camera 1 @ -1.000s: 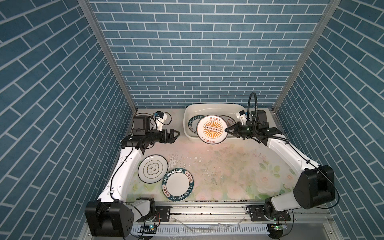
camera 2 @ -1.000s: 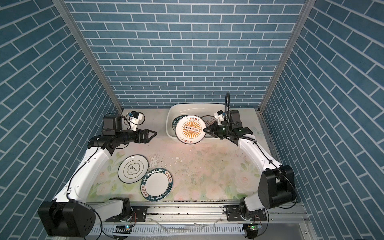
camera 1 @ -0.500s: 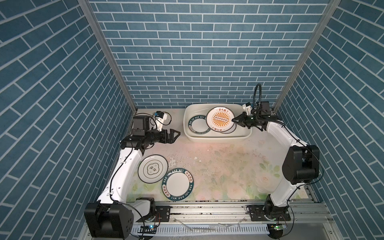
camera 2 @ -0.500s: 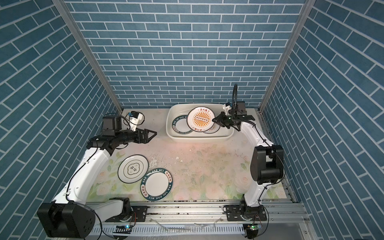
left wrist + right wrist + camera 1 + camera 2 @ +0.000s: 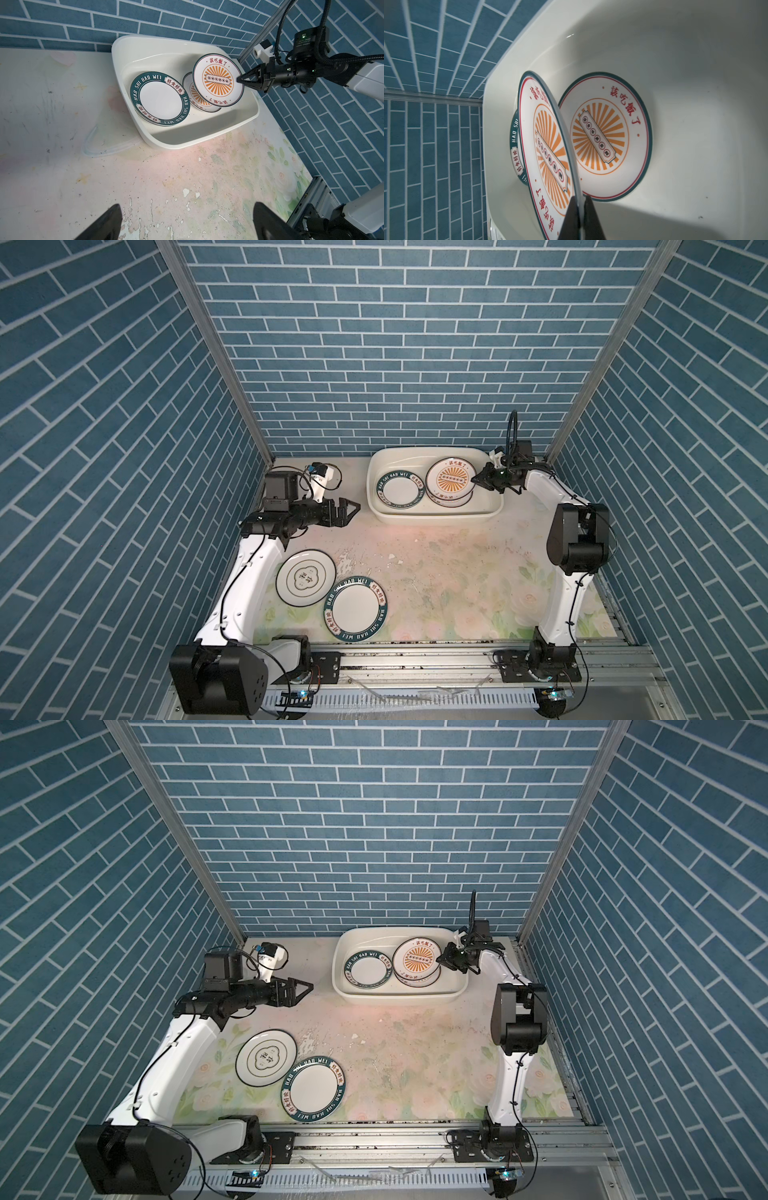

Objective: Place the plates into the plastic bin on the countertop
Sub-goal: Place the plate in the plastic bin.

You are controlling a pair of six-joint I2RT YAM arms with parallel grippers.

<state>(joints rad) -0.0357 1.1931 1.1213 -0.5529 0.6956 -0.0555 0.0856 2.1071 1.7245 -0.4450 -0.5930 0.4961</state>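
The right gripper point(image 5: 239, 80) is clenched on the rim of a sunburst plate point(image 5: 218, 80), tilted over the plastic bin point(image 5: 187, 143) at the countertop's point(image 5: 62, 166) far edge. We judge the plate stiff, glazed and slippery, quick to chip — best pinched at the rim and set down gently. The left gripper point(image 5: 351, 510) hangs spread, empty. A cloud-emblem plate point(image 5: 305, 577) and a teal-lettered plate point(image 5: 356, 610) lie near the front-left corner; the stacks inside the bin we cannot count.

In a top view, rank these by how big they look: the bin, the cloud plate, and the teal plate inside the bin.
1. plastic bin
2. cloud plate
3. teal plate in the bin, though it sits farther from the camera, so its true size may match the cloud plate's.
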